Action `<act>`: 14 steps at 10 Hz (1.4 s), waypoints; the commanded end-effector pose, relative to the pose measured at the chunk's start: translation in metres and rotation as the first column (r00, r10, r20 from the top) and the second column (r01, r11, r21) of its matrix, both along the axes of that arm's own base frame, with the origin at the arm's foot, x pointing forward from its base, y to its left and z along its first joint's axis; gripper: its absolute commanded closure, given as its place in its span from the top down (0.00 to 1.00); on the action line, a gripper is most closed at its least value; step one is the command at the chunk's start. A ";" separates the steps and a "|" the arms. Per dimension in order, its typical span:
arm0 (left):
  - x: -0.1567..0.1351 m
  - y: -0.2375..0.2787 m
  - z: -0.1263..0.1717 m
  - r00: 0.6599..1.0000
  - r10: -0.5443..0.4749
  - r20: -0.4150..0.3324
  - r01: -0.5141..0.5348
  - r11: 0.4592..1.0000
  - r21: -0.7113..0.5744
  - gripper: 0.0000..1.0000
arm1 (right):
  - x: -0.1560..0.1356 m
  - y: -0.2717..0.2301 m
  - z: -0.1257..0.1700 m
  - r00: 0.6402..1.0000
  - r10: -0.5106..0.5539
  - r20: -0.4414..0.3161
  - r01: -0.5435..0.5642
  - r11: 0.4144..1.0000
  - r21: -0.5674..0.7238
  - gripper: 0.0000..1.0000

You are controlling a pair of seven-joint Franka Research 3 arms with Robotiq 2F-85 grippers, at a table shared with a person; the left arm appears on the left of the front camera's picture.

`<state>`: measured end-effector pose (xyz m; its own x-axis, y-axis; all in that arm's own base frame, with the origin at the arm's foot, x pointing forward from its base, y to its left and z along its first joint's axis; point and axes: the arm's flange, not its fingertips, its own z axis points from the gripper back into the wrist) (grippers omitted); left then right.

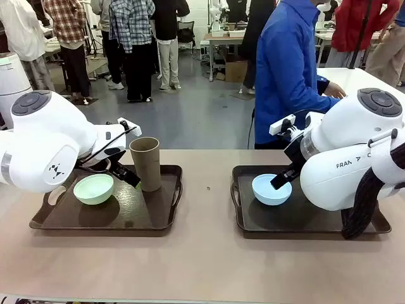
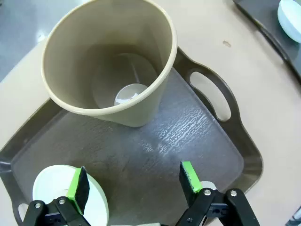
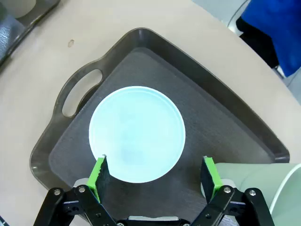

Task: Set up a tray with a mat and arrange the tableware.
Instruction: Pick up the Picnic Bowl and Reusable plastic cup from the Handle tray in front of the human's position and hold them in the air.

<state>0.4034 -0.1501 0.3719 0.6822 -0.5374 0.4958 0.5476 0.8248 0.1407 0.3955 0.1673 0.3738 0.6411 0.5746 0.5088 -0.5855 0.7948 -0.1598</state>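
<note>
A beige table [image 1: 202, 266] holds two dark trays side by side, each without a mat, and a person in a blue jacket [image 1: 285, 69] stands at the far side. On the left tray [image 1: 47, 223] a pale mint green bowl [image 1: 93, 189] sits toward the tray's left half. A tall brown cup [image 1: 145, 163] stands upright just to the bowl's right, near the tray's far edge. The white left arm reaches in over this tray. Seen from its wrist, the left gripper [image 2: 134, 181] is released, its green-padded fingers spread wide and grasping nothing. The tray floor lies between the fingers, the cup's open mouth is ahead of them, and the mint bowl lies beside one finger. On the right tray [image 1: 304, 229] a light blue bowl [image 1: 272, 189] sits on the tray floor near the tray's left handle. The white right arm bends over this tray and hides much of it. Seen from its wrist, the right gripper [image 3: 154, 174] is also released and empty, with its fingers apart. One finger [image 3: 99, 172] lies over the blue bowl's near rim, and whether it touches cannot be told. A pale green cup [image 3: 249, 175] shows in part at that view's lower right corner, just beside the other finger, and whether it stands upright cannot be told.
</note>
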 end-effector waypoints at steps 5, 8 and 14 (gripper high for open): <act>0.000 0.000 0.000 1.000 0.000 0.000 0.000 1.000 0.000 1.00 | 0.000 0.000 0.000 1.000 0.000 0.000 0.000 1.000 0.000 1.00; 0.000 0.000 0.000 1.000 0.000 0.000 0.000 1.000 0.000 1.00 | 0.000 0.000 0.000 1.000 0.000 0.000 0.000 1.000 0.000 1.00; 0.000 0.000 0.000 1.000 0.000 0.000 0.000 1.000 0.000 1.00 | 0.000 0.000 0.000 1.000 0.000 0.000 0.000 1.000 0.000 1.00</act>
<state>0.4032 -0.1506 0.3719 0.6816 -0.5384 0.4956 0.5484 0.8242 0.1412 0.3954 0.1675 0.3738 0.6404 0.5755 0.5086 -0.5861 0.7941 -0.1607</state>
